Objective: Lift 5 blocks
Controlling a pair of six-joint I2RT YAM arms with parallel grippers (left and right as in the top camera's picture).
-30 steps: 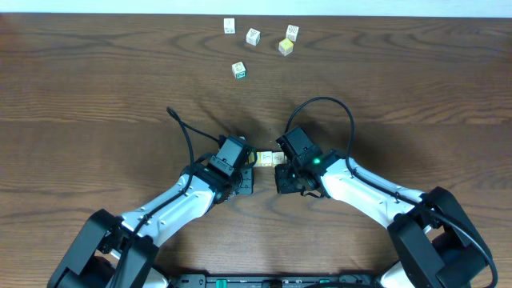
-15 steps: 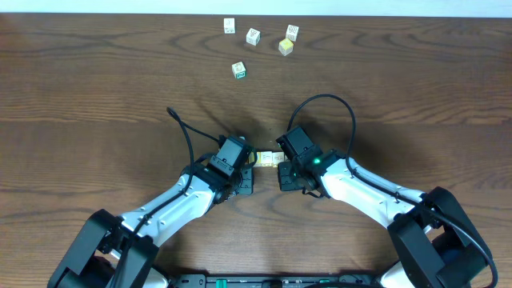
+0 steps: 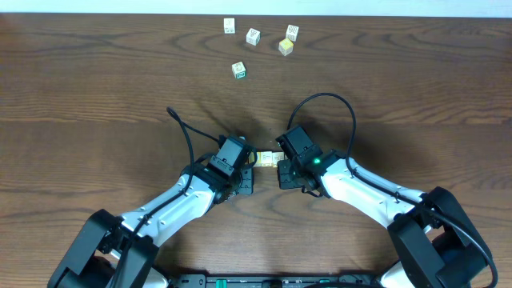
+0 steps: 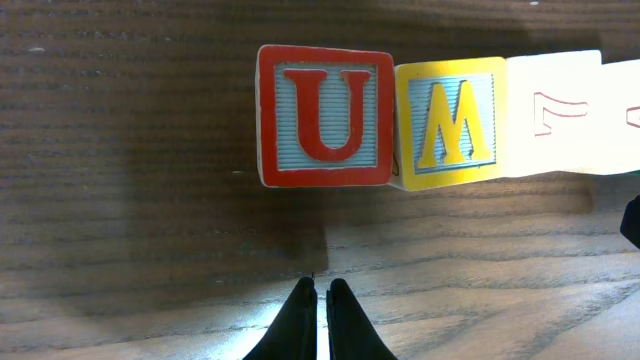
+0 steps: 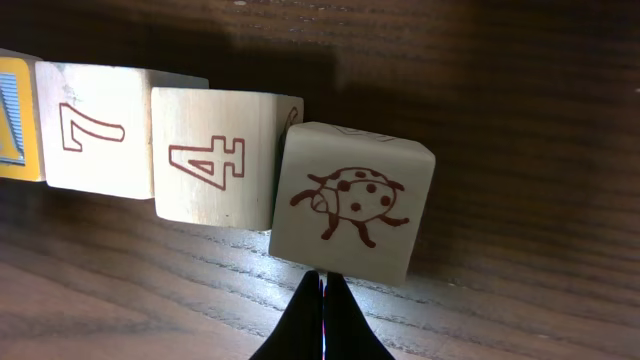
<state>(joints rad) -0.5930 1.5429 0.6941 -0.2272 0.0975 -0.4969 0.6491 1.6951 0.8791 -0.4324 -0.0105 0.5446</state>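
Dark wood-grain table [image 3: 96,96], both arms angled in toward the middle. Row of five blocks [image 3: 268,158] sits between the two wrists, about table centre.

Row order, left to right:
- U block [image 4: 325,117], red letter and red frame
- M block [image 4: 447,122], yellow, slightly tilted against U
- 7 block [image 5: 95,130], pale, red outline digit
- 4 block [image 5: 212,160], pale, red outline digit
- ladybug block [image 5: 350,200], skewed and out of line with the 4, touching it at the edge

Neighbours butt against each other, no visible gaps.

Left arm [image 3: 184,196]: left jaws clenched, fingertips [image 4: 300,305] pressed together, nothing between them. Tips point at the U block; in the left wrist view there's bare table between them and it.

Right arm [image 3: 360,184]: right jaws clenched too, fingertips [image 5: 308,300] together, empty. Tips meet the lower edge of the ladybug block in the right wrist view; can't tell if it's real contact.

The row rests on the table.

Five loose blocks [image 3: 253,36] lie near the far edge, well apart from the arms.
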